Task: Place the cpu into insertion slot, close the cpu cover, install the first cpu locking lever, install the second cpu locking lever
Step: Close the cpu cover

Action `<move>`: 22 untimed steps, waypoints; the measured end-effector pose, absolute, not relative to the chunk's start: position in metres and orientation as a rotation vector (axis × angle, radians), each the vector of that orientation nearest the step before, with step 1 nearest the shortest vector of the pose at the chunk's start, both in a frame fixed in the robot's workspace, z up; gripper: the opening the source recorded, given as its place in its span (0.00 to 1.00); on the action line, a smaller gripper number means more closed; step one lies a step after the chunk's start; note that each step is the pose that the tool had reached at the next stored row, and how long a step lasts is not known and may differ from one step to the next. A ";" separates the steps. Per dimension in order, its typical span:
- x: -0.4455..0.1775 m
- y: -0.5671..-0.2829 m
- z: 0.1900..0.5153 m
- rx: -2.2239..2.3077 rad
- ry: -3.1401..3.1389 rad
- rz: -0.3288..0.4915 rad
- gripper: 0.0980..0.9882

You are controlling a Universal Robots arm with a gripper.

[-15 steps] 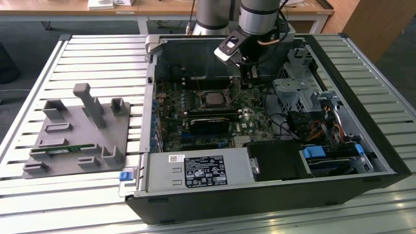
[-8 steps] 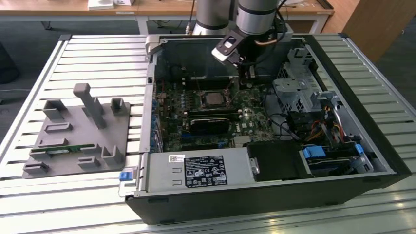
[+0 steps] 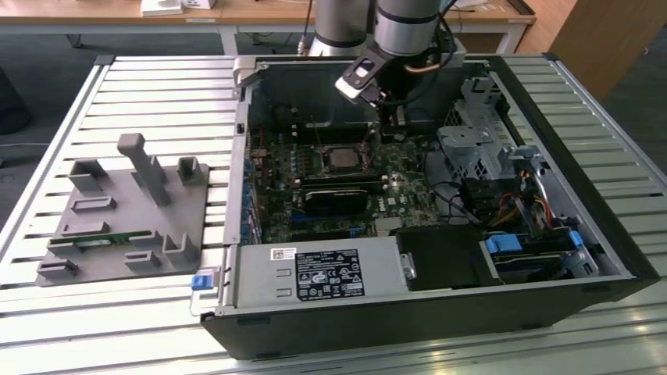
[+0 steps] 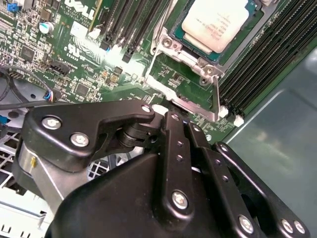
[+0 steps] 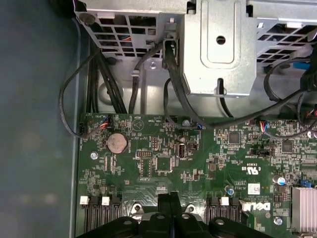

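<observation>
Two memory-slot banks [image 4: 267,64] flank the seated cpu [image 4: 215,22].

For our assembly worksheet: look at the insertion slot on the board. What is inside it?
The cpu lies inside the insertion slot, silver top showing. The cpu cover stands raised, off it. The contacts under the chip are hidden.

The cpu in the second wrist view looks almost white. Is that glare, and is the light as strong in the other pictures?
Likely glare: in the second wrist view the cpu catches strong light and looks washed pale; in the exterior view it sits darker inside the shaded case, beside the bright slatted table; in the first wrist view the green board is evenly lit.
</observation>
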State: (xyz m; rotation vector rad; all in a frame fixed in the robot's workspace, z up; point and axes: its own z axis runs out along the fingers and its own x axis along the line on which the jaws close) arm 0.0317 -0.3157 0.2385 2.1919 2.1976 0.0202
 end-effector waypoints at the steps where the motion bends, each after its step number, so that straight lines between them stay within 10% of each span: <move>1: 0.031 -0.316 0.238 2.192 2.198 0.020 0.01; 22: 0.018 -0.316 0.238 2.192 2.198 0.020 0.01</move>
